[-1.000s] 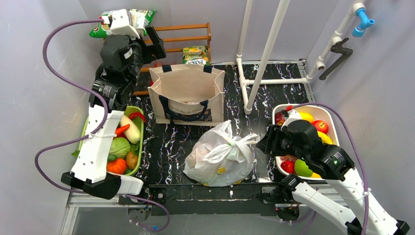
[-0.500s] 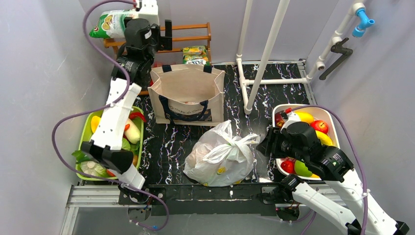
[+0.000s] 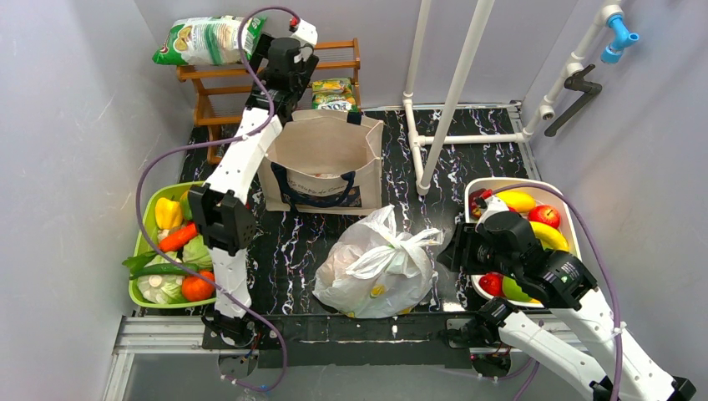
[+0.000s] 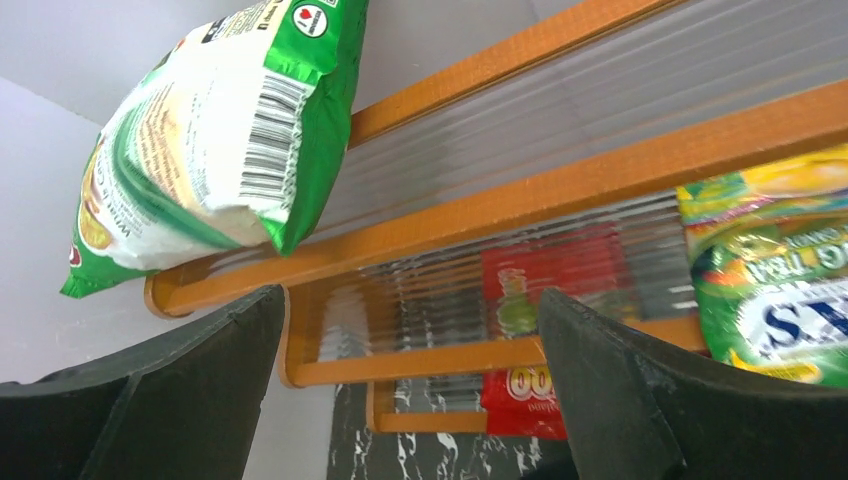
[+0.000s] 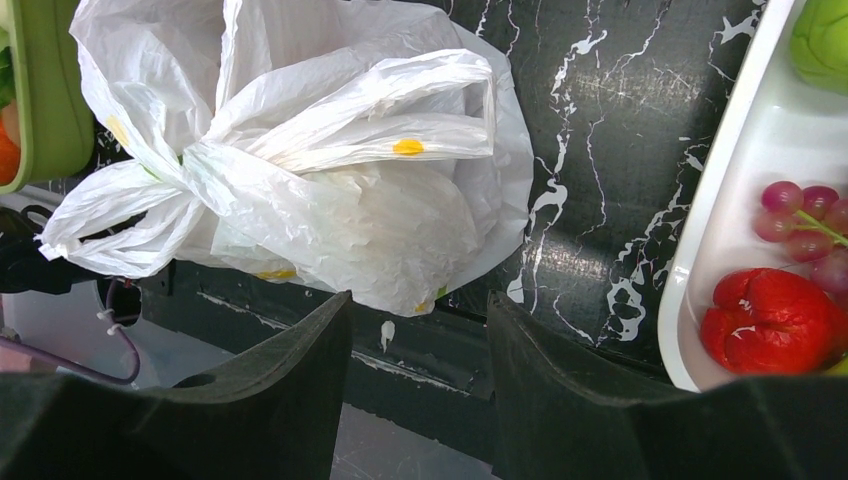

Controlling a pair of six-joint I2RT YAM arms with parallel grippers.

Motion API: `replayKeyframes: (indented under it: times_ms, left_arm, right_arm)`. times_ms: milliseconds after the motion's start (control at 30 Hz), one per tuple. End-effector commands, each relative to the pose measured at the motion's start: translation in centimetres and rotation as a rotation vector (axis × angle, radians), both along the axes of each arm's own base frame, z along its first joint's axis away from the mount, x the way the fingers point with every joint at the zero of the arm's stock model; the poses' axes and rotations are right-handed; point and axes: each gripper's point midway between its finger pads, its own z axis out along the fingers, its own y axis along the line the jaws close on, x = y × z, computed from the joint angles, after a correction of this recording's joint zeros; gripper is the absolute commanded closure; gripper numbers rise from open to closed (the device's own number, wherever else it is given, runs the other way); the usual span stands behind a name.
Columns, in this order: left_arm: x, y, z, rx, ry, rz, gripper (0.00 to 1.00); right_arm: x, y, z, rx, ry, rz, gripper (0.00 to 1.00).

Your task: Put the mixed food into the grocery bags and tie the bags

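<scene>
Red snack packet [image 4: 560,290] blurs behind slatted rack [image 4: 600,172]; left tool [image 4: 410,330] and right tool [image 5: 418,320] gape empty.

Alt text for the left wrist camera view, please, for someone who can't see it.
The left gripper, open and empty, faces an orange wooden rack. A green snack packet lies on its top shelf; a red packet and a green-yellow packet sit lower down.
</scene>
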Motion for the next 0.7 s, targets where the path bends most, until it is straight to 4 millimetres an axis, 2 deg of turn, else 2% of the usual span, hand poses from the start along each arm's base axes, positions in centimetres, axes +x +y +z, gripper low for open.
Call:
replayKeyframes:
  times_ms: [0,100,267,500,667]
  left_arm:
    - [0.8,2.2,5.2,0.07,-0.161,0.109,0.02]
    - [1.6,2.7,5.0,0.095,-0.185,0.169,0.02]
    - [1.9,4.4,4.4,0.162,-0.235,0.295,0.04]
    - [2.8,6.3,3.9,0.125,-0.272,0.37,0.04]
    - [3.2,8.6,2.1,0.086,-0.235,0.397,0.07]
  right_arm:
    - [-0.1,0.3,-0.1,0.012,0.008,0.012,0.41]
    - [-0.2,0.3,-0.3,0.0,0.015,0.019,0.41]
    - [0.2,0.6,-0.8,-0.005,0.019,0.021,0.41]
    - [-0.1,1.3,-1.2,0.012,0.051,0.041,0.41]
    - [-0.2,0.8,-0.6,-0.007,0.036,0.044,0.41]
